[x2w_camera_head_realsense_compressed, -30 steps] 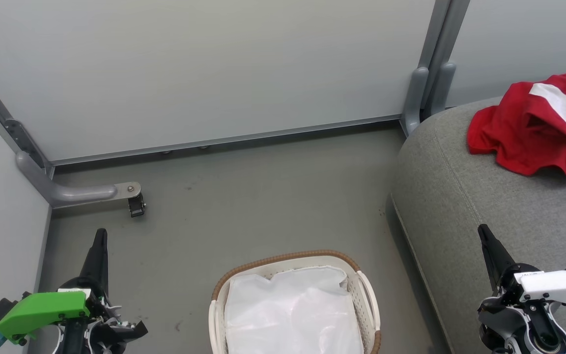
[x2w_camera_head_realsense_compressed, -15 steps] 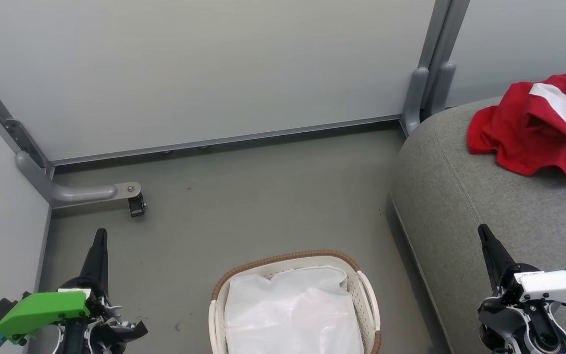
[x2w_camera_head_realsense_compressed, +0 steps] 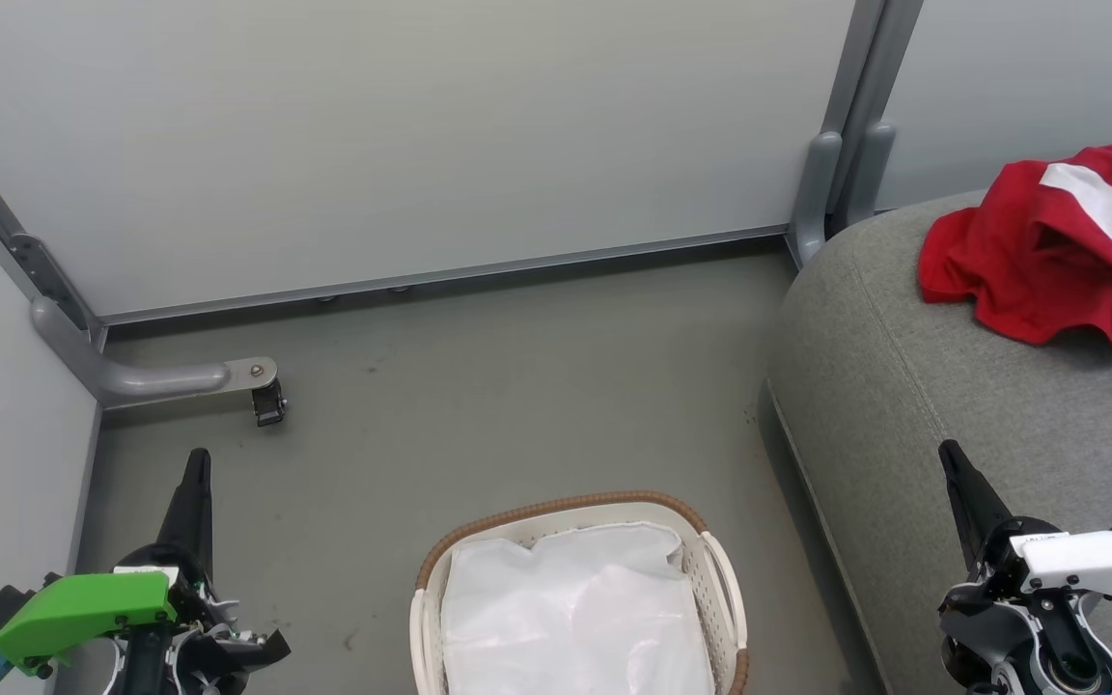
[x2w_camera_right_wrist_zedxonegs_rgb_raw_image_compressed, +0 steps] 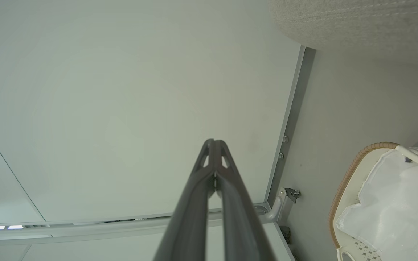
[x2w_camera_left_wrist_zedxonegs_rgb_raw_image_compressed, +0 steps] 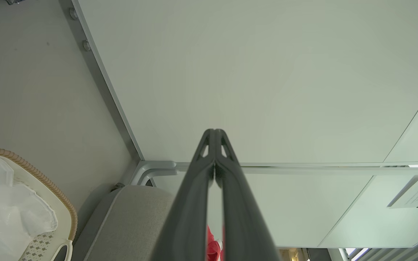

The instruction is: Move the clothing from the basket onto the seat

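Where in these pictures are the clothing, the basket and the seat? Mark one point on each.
clothing (x2w_camera_head_realsense_compressed: 1010,270), head view, red fabric beside the white panel.
basket (x2w_camera_head_realsense_compressed: 566,502), head view, brown woven rim, far side.
seat (x2w_camera_head_realsense_compressed: 1048,405), head view, bare grey upholstery.

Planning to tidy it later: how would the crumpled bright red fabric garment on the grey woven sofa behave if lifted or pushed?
The bright red fabric garment would probably hang floppy, as it lies in soft crumpled folds. Being thin cloth, it seems light. Pushed, it would likely bunch up rather than slide on the grey woven sofa.
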